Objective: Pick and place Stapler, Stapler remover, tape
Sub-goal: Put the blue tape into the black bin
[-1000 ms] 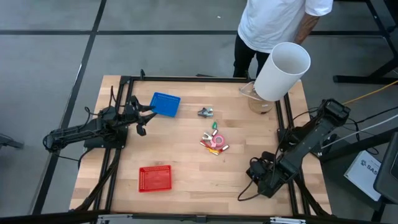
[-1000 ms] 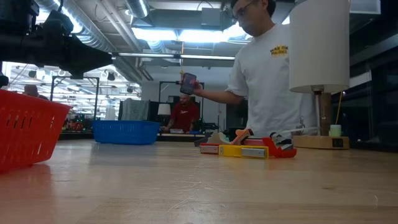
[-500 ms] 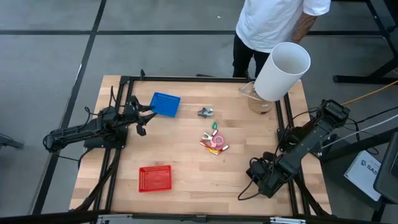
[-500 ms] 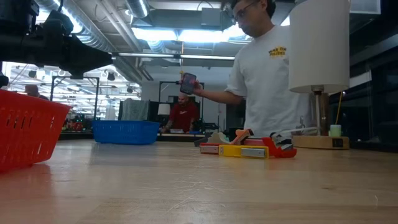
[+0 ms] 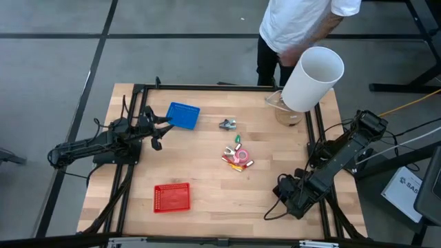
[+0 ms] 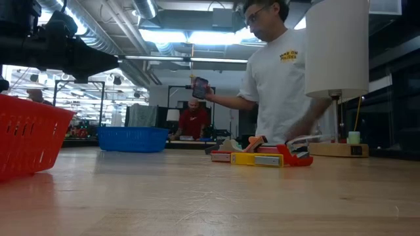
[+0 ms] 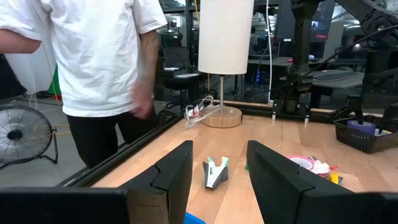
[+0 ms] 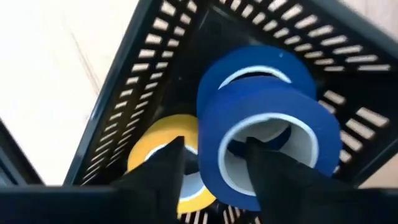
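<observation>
Tape rolls seem partly sorted: our right gripper (image 8: 211, 177) sits over a dark slotted basket (image 8: 155, 81) at the tabletop's (image 5: 207, 172) near right corner, fingers parted around a blue tape roll (image 8: 267, 140), with a yellow roll (image 8: 163, 155) already lying inside. We can't tell if blue is fully let go. Our left gripper (image 7: 217, 174) waits with fingers apart at the far left by the blue basket (image 5: 183, 115). Still out: the stapler remover (image 5: 228, 124) mid-table, and the pink tape (image 5: 239, 156) in the stapler pile (image 5: 236, 160).
</observation>
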Action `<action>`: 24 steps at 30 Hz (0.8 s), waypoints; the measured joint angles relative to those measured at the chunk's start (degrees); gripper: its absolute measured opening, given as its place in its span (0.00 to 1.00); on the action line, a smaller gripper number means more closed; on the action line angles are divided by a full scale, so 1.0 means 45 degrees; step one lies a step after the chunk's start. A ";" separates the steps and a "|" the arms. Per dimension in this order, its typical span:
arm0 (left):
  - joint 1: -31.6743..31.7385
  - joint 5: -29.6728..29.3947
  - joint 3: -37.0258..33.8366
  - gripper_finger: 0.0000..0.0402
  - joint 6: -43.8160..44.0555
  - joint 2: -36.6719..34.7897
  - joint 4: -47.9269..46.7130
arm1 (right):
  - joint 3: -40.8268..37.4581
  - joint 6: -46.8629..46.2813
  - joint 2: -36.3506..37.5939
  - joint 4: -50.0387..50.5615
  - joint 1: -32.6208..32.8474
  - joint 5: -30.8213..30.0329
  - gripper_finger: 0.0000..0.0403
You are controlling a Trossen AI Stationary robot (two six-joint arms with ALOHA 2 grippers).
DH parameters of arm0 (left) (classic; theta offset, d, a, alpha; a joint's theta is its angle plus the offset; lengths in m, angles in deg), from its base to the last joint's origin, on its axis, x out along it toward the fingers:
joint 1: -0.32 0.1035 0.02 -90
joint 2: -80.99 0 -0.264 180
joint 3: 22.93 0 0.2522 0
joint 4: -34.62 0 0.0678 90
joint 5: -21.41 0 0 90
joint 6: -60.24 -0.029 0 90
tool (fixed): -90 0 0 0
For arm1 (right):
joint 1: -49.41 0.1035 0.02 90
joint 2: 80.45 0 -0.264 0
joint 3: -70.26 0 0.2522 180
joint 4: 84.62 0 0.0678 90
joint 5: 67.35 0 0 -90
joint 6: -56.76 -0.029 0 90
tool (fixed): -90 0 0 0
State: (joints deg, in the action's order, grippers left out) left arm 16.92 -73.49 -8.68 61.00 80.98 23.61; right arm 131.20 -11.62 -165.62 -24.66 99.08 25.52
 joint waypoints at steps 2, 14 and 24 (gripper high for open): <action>-0.0001 -0.0003 -0.0001 0.37 0.0000 0.0000 0.0004 | 0.0000 0.0123 0.0000 0.0009 0.0000 0.0266 0.51; -0.0004 -0.0003 -0.0001 0.37 0.0000 0.0000 0.0004 | 0.0362 0.0962 0.0511 0.0593 -0.0028 0.0066 0.61; 0.0000 -0.0003 -0.0003 0.37 0.0000 0.0000 0.0004 | 0.1190 0.0971 0.0991 0.2079 -0.0457 0.0032 0.60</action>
State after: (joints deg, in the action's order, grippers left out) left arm 16.92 -73.50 -8.69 61.00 80.98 23.63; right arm 136.55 -7.24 -161.16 -15.30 97.03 25.66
